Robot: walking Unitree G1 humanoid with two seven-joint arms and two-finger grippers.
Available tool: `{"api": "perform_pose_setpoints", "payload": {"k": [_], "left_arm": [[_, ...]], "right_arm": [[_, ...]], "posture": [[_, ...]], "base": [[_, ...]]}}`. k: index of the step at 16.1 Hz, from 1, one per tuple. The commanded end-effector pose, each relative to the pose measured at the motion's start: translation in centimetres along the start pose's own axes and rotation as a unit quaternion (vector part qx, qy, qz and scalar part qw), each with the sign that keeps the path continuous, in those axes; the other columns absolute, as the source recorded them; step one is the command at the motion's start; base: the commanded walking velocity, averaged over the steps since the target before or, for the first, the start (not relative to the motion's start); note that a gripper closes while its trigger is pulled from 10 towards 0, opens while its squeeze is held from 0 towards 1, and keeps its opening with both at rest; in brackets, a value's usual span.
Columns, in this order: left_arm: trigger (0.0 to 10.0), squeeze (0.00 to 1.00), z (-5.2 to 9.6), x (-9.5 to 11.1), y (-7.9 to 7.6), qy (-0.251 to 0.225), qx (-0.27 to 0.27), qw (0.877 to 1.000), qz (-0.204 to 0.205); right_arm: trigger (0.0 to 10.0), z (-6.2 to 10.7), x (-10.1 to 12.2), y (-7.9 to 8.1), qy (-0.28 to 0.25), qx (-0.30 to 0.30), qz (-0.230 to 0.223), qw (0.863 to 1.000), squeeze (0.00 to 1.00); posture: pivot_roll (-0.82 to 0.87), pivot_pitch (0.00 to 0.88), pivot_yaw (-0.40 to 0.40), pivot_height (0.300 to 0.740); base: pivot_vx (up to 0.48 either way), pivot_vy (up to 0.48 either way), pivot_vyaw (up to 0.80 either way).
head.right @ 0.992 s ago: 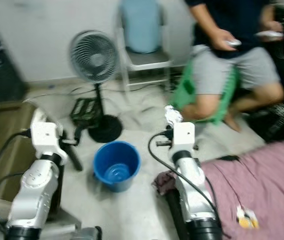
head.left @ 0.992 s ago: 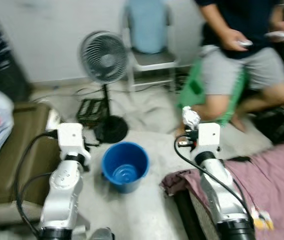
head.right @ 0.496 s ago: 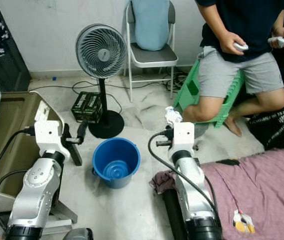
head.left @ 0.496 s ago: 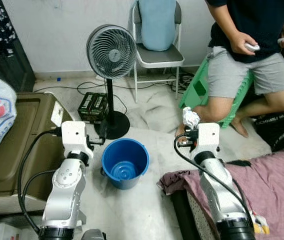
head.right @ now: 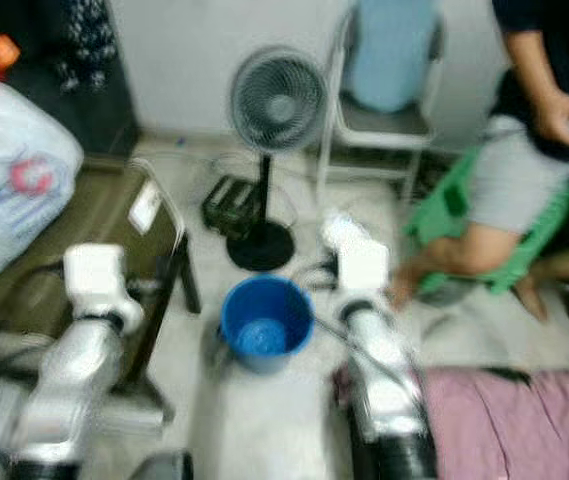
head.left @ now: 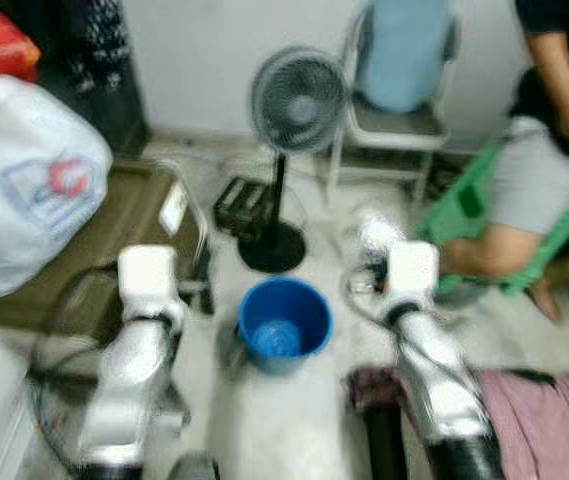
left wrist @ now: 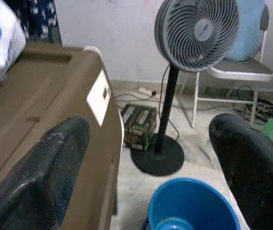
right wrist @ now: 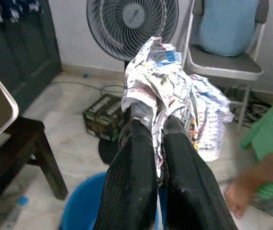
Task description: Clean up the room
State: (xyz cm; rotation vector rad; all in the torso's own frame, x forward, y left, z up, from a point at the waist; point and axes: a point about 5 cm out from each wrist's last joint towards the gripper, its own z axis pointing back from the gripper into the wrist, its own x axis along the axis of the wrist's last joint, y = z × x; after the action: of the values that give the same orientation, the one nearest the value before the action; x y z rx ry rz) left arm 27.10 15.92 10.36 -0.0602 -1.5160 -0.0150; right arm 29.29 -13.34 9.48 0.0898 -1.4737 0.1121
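On your far left a white plastic bag (head.left: 24, 180) sits on the brown tabletop (left wrist: 40, 110); leave it alone for now. Your left pincer (left wrist: 150, 158) stands empty with its black fingers (left wrist: 54, 163) spread wide, beside the tabletop's edge. Keep it there — clear of the drop.

Just ahead on the pale floor (head.left: 284, 430) is the round blue plastic bucket (head.left: 284, 322), upright and between your two arms, with the grey pedestal fan (head.left: 299, 110) and a grey folding chair (head.right: 384, 110) behind it.

Your right pincer (right wrist: 158, 129) is clamped on the crumpled wad of printed newspaper (right wrist: 167, 81), fingers nearly together, held above and a little to the right of the bucket's mouth. The head views are blurred, so let the body settle before you judge alignment. Then bring the wad over the middle of the opening, lower it close to the rim, and only then release — light paper drifts and could land on the floor. Mind the seated person's leg (head.left: 484, 250) on your right.
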Motion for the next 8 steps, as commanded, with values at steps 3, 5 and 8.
{"api": "perform_pose_setpoints", "payload": {"k": [3,5,8], "left_arm": [[10.0,0.00,-0.32,0.60,-0.69,-0.011,-0.015,1.000,0.010],[10.0,0.00,-0.27,0.76,-0.72,-0.016,-0.023,0.999,0.016],[10.0,0.00,-0.32,0.80,-0.85,-0.016,-0.023,0.999,0.017]], "right_arm": [[10.0,0.32,-0.38,-1.38,0.010,-0.023,0.006,1.000,0.00],[10.0,0.35,-0.38,-1.39,0.010,-0.024,0.005,1.000,0.00],[10.0,0.33,-0.40,-1.42,0.011,-0.025,0.006,1.000,0.00]], "posture": [[-0.02,0.066,-0.096,0.740],[-0.02,0.068,-0.096,0.740],[-0.03,0.070,-0.097,0.740]], "base": [[0.000,0.000,0.00],[0.144,0.000,0.00],[0.300,0.000,0.00]]}}
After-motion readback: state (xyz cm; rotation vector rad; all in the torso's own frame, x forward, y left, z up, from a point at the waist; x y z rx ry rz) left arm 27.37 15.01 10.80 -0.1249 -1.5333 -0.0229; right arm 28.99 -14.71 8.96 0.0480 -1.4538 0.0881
